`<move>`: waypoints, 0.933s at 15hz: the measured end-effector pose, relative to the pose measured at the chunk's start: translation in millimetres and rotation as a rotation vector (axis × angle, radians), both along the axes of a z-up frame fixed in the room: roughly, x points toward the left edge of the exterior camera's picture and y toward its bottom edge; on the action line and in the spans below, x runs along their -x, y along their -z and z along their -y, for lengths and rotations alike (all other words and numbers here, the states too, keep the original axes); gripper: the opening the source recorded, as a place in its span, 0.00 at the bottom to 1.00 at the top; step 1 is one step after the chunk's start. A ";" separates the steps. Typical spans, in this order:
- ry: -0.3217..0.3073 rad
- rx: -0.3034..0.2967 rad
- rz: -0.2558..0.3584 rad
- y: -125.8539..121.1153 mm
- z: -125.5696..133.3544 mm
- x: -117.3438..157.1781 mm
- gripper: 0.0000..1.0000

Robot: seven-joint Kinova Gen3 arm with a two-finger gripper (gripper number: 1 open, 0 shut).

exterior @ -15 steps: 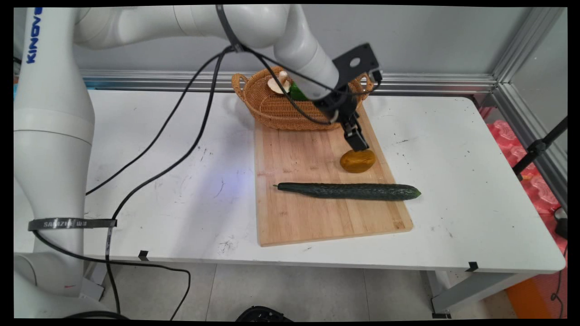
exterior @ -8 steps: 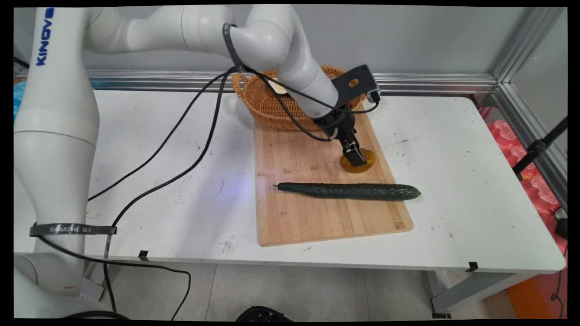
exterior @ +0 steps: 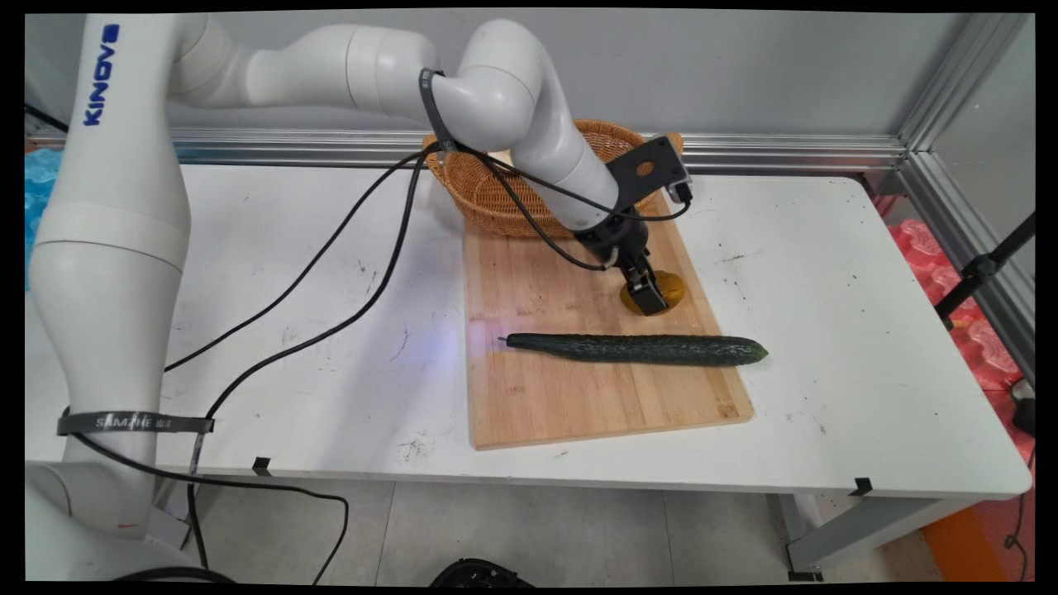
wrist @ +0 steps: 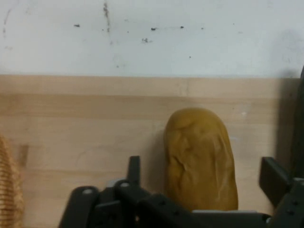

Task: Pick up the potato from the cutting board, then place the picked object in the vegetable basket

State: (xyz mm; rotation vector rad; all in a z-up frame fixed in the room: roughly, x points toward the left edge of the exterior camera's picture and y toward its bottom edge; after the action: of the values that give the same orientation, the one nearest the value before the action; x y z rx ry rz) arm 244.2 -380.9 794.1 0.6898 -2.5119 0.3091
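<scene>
While gripper (wrist: 202, 185) hangs low over potato (wrist: 200, 159), jaws spread open, one finger each side, not touching. Potato lies on cutting board (exterior: 562, 388), 12 o'clock of cucumber (exterior: 636, 349), 5 o'clock of wicker basket (exterior: 496, 194). Looks firm, moderately heavy, rounded, skin slightly slick; best grip across narrow middle.

Wicker basket (exterior: 512, 198) touching cutting board (exterior: 595, 388); cucumber (exterior: 636, 349) across board; white table (exterior: 826, 330).
</scene>
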 end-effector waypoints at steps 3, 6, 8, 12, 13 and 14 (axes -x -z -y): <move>0.000 -0.012 -0.005 7.1 1.2 0.9 0.00; -0.003 -0.020 -0.013 10.1 2.5 1.4 0.00; -0.004 -0.025 -0.022 7.7 3.9 1.5 0.00; 0.004 -0.021 -0.043 -16.8 7.6 -1.4 0.00; 0.012 -0.016 -0.049 -26.7 9.3 -2.5 0.00; 0.020 -0.010 -0.054 -37.2 11.5 -3.8 0.00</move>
State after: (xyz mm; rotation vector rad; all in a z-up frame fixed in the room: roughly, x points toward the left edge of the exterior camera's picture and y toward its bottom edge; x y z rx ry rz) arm 248.0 -392.4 831.2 0.6683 -2.4689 0.2669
